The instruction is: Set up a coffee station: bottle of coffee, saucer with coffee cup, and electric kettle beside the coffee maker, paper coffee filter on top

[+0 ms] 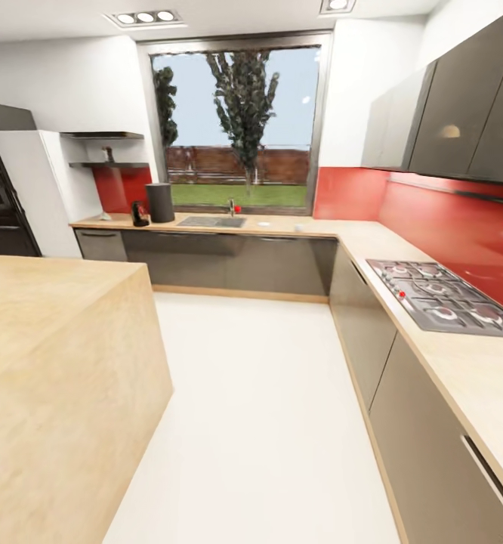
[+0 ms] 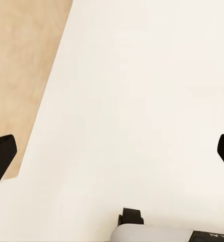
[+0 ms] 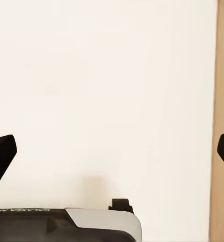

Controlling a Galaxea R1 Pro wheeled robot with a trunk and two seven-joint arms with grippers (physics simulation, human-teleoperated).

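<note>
robot is in transit, out on the white floor [image 1: 259,393] between the wooden island [image 1: 55,363] at 9 o'clock and the side cabinets [image 1: 402,393] at 3 o'clock. no task step is visibly done yet; my read is this is the approach phase.

task items are far off at 11 o'clock on the back surface [image 1: 282,224]: the coffee maker [image 1: 160,202] is the tall dark tower left of the sink [image 1: 211,222], with a small dark jug-shaped item, probably the kettle [image 1: 139,214], just beside it on its left. small pale things right of the sink, too small to identify. the shelf [image 1: 106,164] sits above that corner with something small and dark on it, maybe the bottle — can't confirm.

left end effector [image 2: 112,154]: fingertips wide apart, nothing between them, floor below. right end effector [image 3: 112,154]: same, spread wide and empty.

next move as i judge it: drive the base forward toward 11 o'clock, stop within arm reach of the shelf corner, then raise an arm for the bottle.
</note>
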